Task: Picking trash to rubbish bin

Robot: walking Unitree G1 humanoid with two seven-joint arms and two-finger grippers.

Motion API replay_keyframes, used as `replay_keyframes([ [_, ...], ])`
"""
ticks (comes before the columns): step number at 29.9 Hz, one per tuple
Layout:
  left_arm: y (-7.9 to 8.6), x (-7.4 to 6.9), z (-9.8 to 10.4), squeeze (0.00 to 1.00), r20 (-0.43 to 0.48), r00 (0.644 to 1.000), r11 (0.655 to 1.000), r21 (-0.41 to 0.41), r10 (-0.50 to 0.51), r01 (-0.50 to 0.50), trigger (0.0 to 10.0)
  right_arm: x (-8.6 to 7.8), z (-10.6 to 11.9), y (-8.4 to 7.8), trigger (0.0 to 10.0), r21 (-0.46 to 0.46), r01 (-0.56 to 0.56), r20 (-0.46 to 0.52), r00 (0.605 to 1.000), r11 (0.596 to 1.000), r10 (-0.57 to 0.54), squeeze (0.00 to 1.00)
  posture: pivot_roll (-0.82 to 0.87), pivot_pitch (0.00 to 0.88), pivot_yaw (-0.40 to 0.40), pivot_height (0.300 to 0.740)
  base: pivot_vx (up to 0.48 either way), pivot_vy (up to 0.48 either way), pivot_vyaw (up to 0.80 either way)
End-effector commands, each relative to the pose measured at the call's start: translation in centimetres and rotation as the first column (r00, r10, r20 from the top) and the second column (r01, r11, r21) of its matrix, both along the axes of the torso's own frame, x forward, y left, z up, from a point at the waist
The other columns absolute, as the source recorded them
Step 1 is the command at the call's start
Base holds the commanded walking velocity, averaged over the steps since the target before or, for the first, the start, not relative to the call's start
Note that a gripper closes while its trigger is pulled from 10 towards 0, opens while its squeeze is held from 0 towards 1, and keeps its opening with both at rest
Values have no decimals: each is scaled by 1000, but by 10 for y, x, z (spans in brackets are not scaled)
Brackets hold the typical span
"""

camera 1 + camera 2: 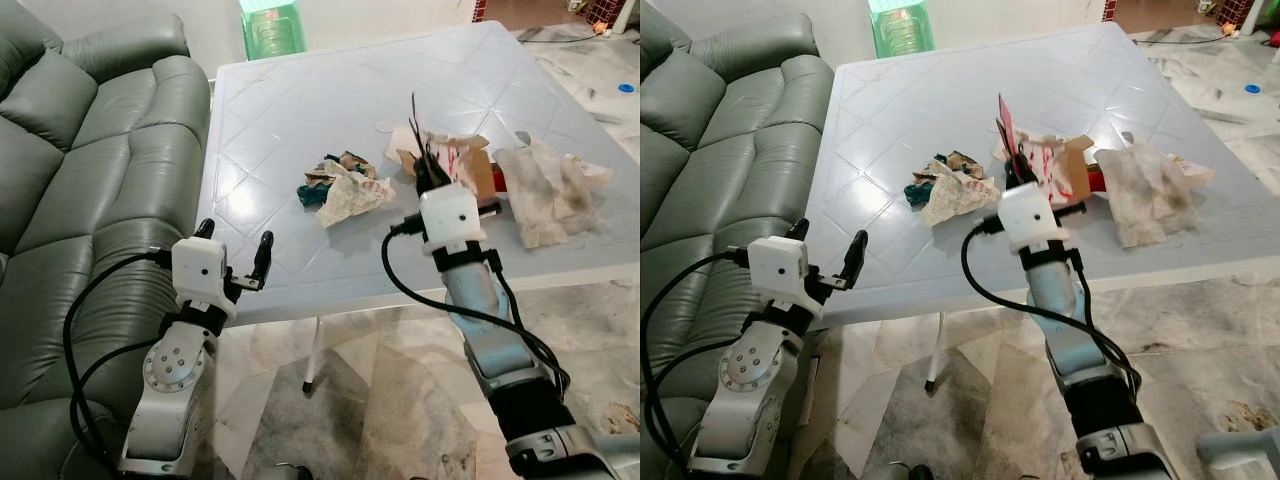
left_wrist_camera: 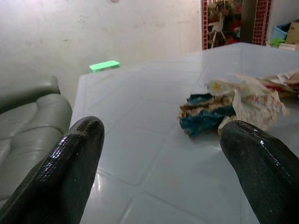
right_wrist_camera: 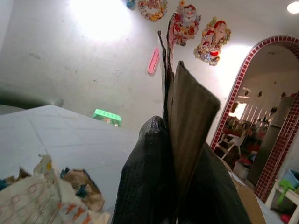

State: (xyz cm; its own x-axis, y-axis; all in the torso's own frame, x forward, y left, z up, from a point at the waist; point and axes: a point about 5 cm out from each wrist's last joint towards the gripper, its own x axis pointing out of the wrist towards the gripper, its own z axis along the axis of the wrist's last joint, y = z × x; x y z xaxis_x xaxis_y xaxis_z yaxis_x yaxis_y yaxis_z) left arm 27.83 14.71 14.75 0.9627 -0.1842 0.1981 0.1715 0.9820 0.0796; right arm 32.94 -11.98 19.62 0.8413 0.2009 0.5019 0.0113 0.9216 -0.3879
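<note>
The task is at an early stage, in my judgement: much trash lies on the desk (image 1: 300,110), and no rubbish bin can be recognised with certainty. The right tool (image 1: 428,172) is above the near right part of the desk, and its two black fingers are closed on a thin piece of cardboard (image 3: 189,112), which stands up between them, almost upright. So one piece is already taken, but it is not yet carried to any bin. Just beside this tool, a little further on the desk, is an open cardboard box with red and white print (image 1: 470,160), and to the right of it lies a dirty white tissue (image 1: 548,190). Near the middle of the desk lies a crumpled paper ball with blue and brown scraps (image 1: 340,188); it is to the left of the right tool and apart from it. The left tool (image 1: 235,262) hovers at the near left edge of the desk, beside the grey sofa (image 1: 80,150). Its fingers are wide apart and hold nothing. In the left wrist view the crumpled ball is ahead of these fingers, well apart from them. What is left, as I judge it: to bring the held cardboard to the bin, then the ball, the box and the tissue.
</note>
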Motion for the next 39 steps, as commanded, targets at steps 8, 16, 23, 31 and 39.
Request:
replay_keyframes([
  [8,0,4,-2,0,1,1000,1000,-9,29,-29,10000,-3,1,-8,10000,-32,38,-27,999,999,-39,0,25,58,64,740,0,0,0],
  [16,-4,7,-1,0,9,999,999,-12,37,-36,10000,-4,1,-9,10000,-71,42,-38,998,997,-45,0,9,52,56,740,0,0,0],
  [23,-6,9,-3,0,7,999,999,-17,41,-40,10000,-6,3,-6,10000,-94,22,-32,999,995,-25,0,3,44,46,740,0,-208,0],
  [31,-6,9,-5,0,3,999,998,-25,49,-49,10000,-6,8,-4,10000,-112,16,-9,1000,994,-17,0,0,39,40,740,0,-462,0],
  [39,-5,10,-6,0,3,999,998,-29,52,-52,10000,-7,10,-6,10000,-124,22,-3,1000,992,-23,0,-5,41,38,740,0,-477,0],
])
